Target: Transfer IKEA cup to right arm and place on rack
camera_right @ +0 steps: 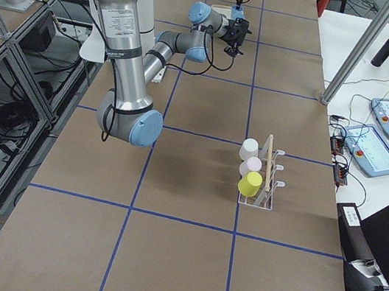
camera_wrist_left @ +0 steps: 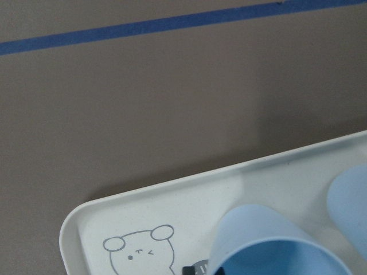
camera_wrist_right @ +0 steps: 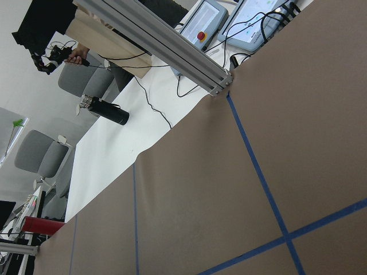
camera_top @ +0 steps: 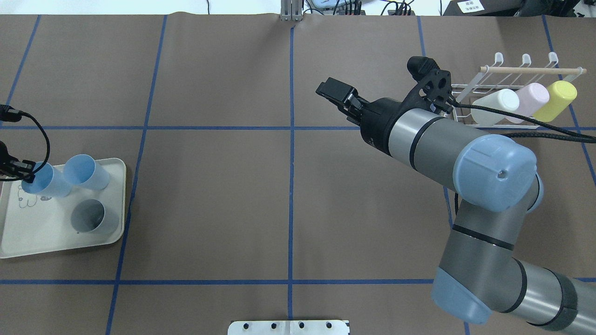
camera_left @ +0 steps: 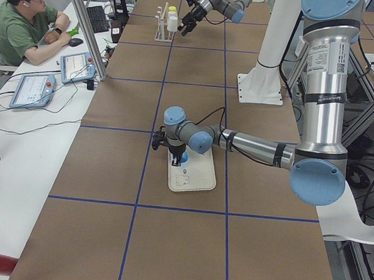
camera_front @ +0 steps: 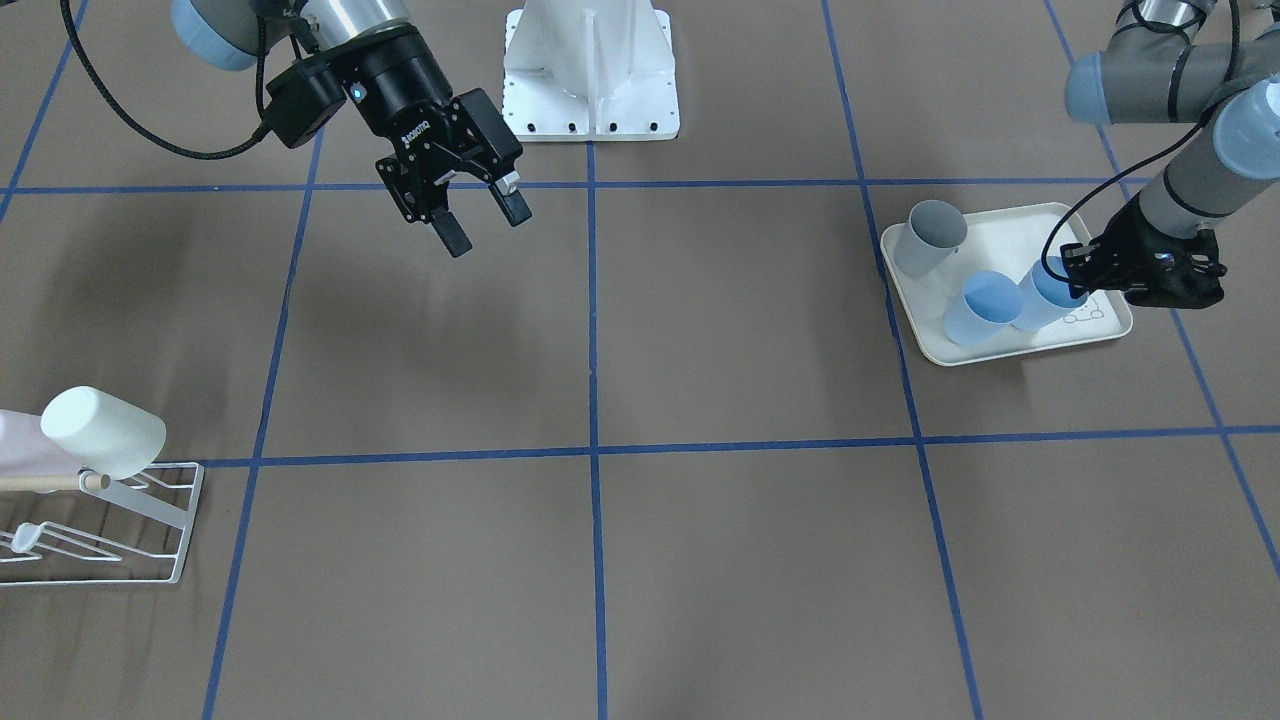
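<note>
On the tray (camera_front: 1005, 240), the left pincer (camera_front: 1073, 277) straddles the IKEA cup (camera_front: 1038, 305) at its rim, grip unclear.

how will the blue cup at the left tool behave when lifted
The light blue cup looks like smooth plastic, so it is probably light but slippery. The left tool sits at one side of its rim, so it may tilt. The second blue cup stands close and might get nudged.

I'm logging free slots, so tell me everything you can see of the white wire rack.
The rack is white wire with a light wooden dowel across its top and three tabbed tips above. It stands on the brown table. A white cup, a pink cup and a yellow cup lie slanted on it, side by side.
</note>
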